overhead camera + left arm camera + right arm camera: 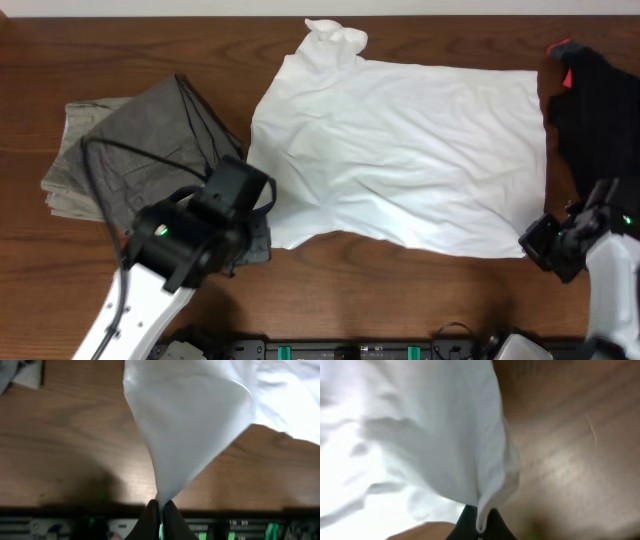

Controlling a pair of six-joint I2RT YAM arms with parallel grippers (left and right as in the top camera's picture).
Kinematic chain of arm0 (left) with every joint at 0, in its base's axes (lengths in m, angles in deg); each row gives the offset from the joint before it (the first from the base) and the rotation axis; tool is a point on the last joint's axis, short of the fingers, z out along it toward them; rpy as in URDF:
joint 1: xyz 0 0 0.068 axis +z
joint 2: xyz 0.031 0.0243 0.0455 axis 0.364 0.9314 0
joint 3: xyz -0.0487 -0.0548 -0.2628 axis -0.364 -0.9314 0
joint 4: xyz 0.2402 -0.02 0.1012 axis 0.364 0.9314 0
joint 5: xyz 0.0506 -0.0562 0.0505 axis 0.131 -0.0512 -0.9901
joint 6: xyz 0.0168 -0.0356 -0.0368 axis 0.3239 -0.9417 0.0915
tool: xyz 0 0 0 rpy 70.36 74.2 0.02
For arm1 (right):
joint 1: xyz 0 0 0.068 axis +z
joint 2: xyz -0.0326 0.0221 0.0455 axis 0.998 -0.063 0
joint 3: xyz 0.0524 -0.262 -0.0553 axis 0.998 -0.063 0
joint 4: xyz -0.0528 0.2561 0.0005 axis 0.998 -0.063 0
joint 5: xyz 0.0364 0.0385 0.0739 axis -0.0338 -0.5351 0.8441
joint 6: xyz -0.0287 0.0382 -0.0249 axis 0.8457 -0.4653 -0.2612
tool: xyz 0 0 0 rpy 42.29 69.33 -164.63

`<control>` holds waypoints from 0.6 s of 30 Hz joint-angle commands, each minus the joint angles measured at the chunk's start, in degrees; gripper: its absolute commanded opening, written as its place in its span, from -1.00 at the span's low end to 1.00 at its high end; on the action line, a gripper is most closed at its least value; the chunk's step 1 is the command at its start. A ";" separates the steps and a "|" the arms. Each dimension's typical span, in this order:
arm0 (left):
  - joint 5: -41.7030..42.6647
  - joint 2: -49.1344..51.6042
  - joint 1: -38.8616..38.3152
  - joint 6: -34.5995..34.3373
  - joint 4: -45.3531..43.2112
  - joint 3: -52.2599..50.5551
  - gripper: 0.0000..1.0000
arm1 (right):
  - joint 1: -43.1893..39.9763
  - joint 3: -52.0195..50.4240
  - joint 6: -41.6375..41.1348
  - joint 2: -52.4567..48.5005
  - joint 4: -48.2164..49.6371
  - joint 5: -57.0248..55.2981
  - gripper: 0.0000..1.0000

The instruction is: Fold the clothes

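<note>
Left gripper (160,509) is clamped tight on the near-left corner of the white T-shirt (400,150), cloth pulled into a cone up from the jaws. Grey-khaki trousers (120,150) lie folded in a pile at far left, partly under that arm. Shirt lies spread mid-table (150,45), one bunched bit at its far edge. Right gripper (479,521) is pinched on the near-right edge; black garment (600,110) sits just beside it at right. Step looks like both near corners gripped for a first fold. Next move likely needs both arms lifting together and carrying the edge across evenly. Overhead gives the whole layout but hides the fingertips; wrist views confirm cloth between the jaws.
</note>
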State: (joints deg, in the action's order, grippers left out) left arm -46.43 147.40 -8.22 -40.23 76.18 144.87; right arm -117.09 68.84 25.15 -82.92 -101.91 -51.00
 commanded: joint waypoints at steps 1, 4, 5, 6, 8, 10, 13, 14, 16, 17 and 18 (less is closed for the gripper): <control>-1.11 -2.80 0.24 0.37 2.93 4.50 -0.88 | -1.07 2.80 1.07 5.60 -3.43 2.40 -0.97; -1.14 -3.98 0.26 1.92 3.45 7.26 -0.88 | -1.07 5.18 1.03 8.92 -6.21 2.67 -0.97; -1.36 -3.93 0.31 2.84 3.26 8.07 -0.88 | -1.07 6.08 1.03 9.29 -6.38 2.82 -0.97; -2.05 -3.61 0.35 3.54 3.06 8.57 -0.88 | -1.07 6.97 1.03 9.33 -6.32 2.89 -0.97; -4.04 -2.27 0.63 5.14 2.67 8.90 -0.88 | -1.07 8.07 1.03 9.03 -5.18 2.86 -0.97; -5.20 0.11 1.44 7.56 2.03 8.87 -0.88 | -1.07 8.57 0.74 7.91 -2.64 3.10 -0.97; -5.18 4.79 2.95 11.78 -0.55 8.87 -0.88 | -1.05 8.57 -0.76 4.81 0.79 4.31 -0.98; -5.18 6.03 3.32 12.61 -1.46 8.87 -0.88 | -1.05 8.57 -0.76 3.78 1.70 4.90 -0.98; -5.18 9.38 4.33 15.28 -4.20 8.87 -0.88 | -1.05 8.57 -1.18 0.48 4.55 6.82 -0.98; -5.18 11.10 4.85 16.55 -5.75 8.87 -0.88 | -1.05 8.57 -1.18 -1.29 6.36 8.33 -0.97; -5.18 12.61 5.25 17.94 -7.15 8.90 -0.88 | -0.98 8.57 -1.18 -3.08 8.35 9.81 -0.97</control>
State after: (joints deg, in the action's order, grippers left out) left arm -50.06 156.88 -4.24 -28.60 70.67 153.26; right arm -117.09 76.49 24.87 -82.15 -96.05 -45.67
